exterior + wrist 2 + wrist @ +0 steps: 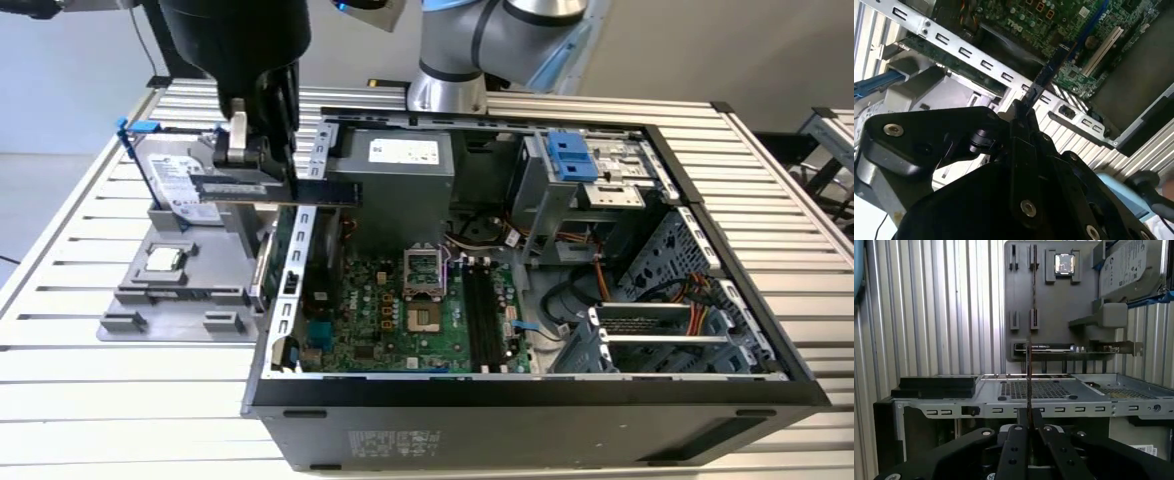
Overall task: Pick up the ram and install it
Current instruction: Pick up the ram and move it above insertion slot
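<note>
Since the ram [334, 191] must seat edge-first in the black slots [483, 318], the gripper [263, 174] is clamped tight on its flat faces, holding it level above the case wall [302, 240].

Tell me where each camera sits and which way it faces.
Exterior view: off the arm, looking down into the open black computer case; grey robot arm and black gripper show.
First wrist view: at the wrist, looking past the gripper at the grey parts tray.
Second wrist view: at the wrist, past the gripper at the green motherboard.
All share the thin dark gripped ram.
</note>
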`<state>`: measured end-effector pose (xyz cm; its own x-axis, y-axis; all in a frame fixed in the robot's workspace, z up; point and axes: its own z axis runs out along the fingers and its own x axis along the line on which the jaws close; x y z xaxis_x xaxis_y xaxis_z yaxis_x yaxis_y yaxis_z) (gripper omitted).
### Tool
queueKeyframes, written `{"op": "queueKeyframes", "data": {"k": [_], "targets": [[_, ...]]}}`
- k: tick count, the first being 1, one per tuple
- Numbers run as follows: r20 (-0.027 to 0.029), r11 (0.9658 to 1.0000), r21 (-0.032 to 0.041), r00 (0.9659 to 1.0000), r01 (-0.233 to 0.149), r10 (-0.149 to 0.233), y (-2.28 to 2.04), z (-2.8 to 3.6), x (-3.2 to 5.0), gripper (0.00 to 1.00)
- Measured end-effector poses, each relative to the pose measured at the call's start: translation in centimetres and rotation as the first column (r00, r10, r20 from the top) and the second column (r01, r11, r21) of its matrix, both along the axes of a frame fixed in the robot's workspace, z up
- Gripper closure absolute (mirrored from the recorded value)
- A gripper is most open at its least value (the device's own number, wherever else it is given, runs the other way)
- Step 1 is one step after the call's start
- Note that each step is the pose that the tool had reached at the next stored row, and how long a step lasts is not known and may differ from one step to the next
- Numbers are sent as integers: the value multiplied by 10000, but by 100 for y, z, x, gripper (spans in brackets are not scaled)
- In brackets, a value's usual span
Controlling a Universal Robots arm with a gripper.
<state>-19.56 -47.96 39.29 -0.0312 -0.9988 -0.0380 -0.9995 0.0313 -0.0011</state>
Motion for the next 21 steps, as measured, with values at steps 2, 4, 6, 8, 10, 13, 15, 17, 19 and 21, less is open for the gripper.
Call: {"op": "queueKeyframes", "data": {"k": [2,4,6,8,10,13,15,17,19,21], "targets": [[-1,10000,-1,10000,1,-1,1,1,196,100],[0,10000,0,10000,0,0,1,-1,289,100],[-1,10000,0,10000,0,0,1,-1,382,100],[-1,10000,-1,10000,0,0,1,-1,474,100],[-1,10000,-1,10000,0,0,1,-2,566,100],[-1,10000,-1,10000,0,0,1,-1,701,100],[-1,10000,-1,10000,0,0,1,-2,790,100],[-1,10000,-1,10000,0,0,1,-2,882,100],[-1,10000,-1,10000,0,0,1,-2,974,100],[-1,10000,-1,10000,0,0,1,-3,1059,100]]}}
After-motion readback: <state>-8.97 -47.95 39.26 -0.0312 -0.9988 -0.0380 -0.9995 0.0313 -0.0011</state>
